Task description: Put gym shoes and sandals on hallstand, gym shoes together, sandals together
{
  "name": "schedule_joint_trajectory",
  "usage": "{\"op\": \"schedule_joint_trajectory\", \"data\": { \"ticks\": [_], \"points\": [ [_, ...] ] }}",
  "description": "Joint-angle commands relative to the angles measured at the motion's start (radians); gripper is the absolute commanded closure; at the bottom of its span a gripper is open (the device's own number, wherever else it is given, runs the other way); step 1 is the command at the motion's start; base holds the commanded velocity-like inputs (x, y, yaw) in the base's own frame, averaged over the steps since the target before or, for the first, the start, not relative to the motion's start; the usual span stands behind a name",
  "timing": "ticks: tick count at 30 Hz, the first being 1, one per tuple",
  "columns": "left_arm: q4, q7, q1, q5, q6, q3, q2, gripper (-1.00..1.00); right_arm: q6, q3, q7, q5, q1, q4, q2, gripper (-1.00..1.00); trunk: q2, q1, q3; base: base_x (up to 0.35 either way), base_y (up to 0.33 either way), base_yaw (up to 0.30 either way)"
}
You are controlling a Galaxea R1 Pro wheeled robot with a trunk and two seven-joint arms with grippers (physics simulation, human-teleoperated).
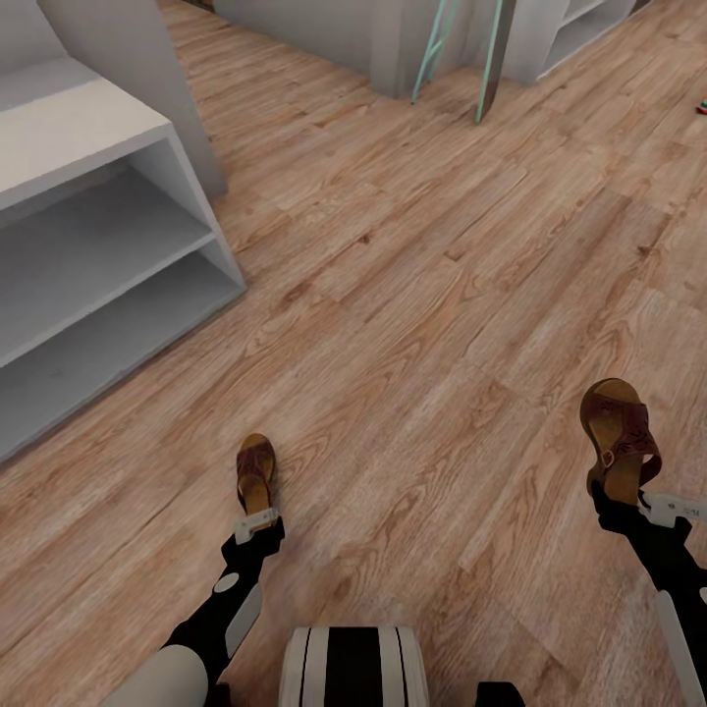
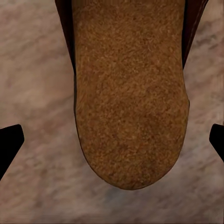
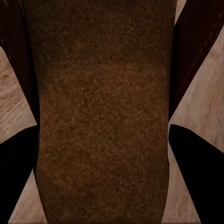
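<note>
Over wood-grain floor (image 1: pixel 412 295): right gripper clamps brown suede-like sandal (image 1: pixel 255 469) (image 1: pixel 619 432), left gripper is open around the other.

Head view: high, angled down over light brown wood-plank floor (image 1: pixel 422 295), wide.
Left wrist view: very close above a dark brown flat sandal (image 2: pixel 130 93).
Right wrist view: closer, blurry, probably the second brown sandal (image 3: pixel 102 116).
Shared: both sandals, floor.

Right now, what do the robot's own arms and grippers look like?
Both arms are glossy black with pale grey-white panels. The left arm has an oval white patch and a white plate by the wrist; the right arm has a white wrist bracket with small dark marks. The fingertips are plain black wedges. No cables show.
</note>
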Motion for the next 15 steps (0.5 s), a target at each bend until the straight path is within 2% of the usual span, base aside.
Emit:
{"op": "schedule_joint_trajectory", "data": {
  "ticks": [1, 11, 15],
  "points": [
    [0.001, 0.0, 0.0, 0.003, -0.003, 0.002, -0.001, -1.0, 0.006, -0.002, 0.005, -0.008, 0.0, -0.001, 0.0, 1.0, 0.0, 0.0, -0.001, 0.0, 0.0, 0.0],
    [0.001, 0.0, 0.0, 0.003, -0.004, -0.001, -0.001, -1.0, 0.006, -0.003, 0.005, -0.008, 0.0, -0.001, 0.0, 1.0, 0.0, 0.0, -0.007, 0.005, 0.0, 0.0],
    [0.001, 0.0, 0.0, 0.003, -0.004, -0.001, -0.001, -1.0, 0.006, -0.003, 0.005, -0.008, 0.0, -0.001, 0.0, 1.0, 0.0, 0.0, -0.007, 0.19, 0.0, 0.0]
  ]
}}
